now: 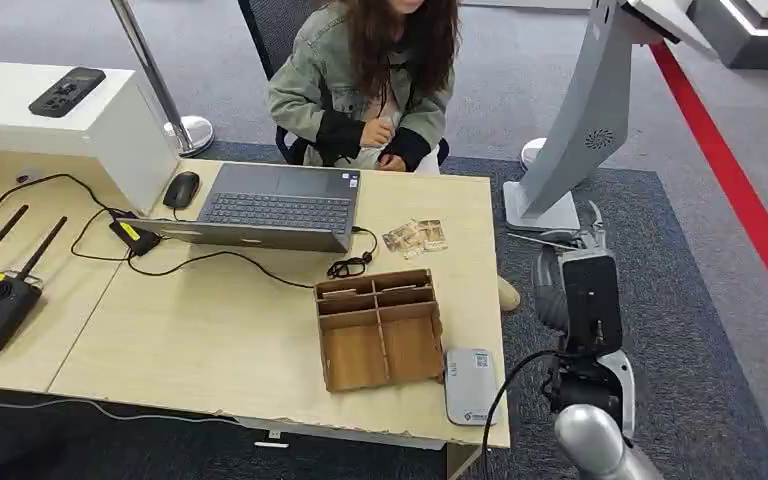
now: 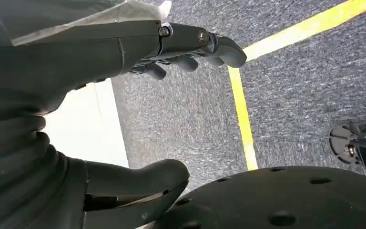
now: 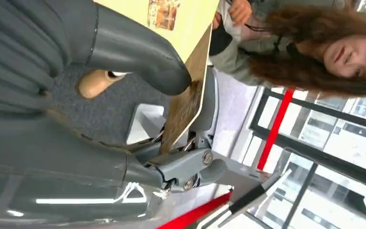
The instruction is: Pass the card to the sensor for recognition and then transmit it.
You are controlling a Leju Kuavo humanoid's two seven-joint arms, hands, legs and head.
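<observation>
A light wooden desk (image 1: 210, 340) fills the head view from nine o'clock to the centre. At twelve o'clock a person in a pale denim jacket (image 1: 360, 80) sits behind it, hands drawn to the chest. A grey floor-standing kiosk (image 1: 585, 120) leans at one o'clock, off the desk. An open grey laptop (image 1: 275, 205) sits near the far edge in front of the person, with a black mouse (image 1: 181, 189) just to its nine o'clock side. A brown partitioned wooden box (image 1: 378, 328) stands near the desk's centre-right, and a pale grey card sensor (image 1: 471, 385) lies flat at its four o'clock, close to the near edge. Small printed cards (image 1: 415, 236) lie loose on the desk at the box's twelve o'clock, touched by no hand. The right hand (image 1: 572, 255) hangs beside the desk's right edge at three o'clock; in the right wrist view its thumb and fingers (image 3: 205, 167) pinch a thin card between them. The left hand (image 2: 124, 109) hangs over grey carpet, its fingers (image 2: 209, 45) and thumb spread, holding nothing.
</observation>
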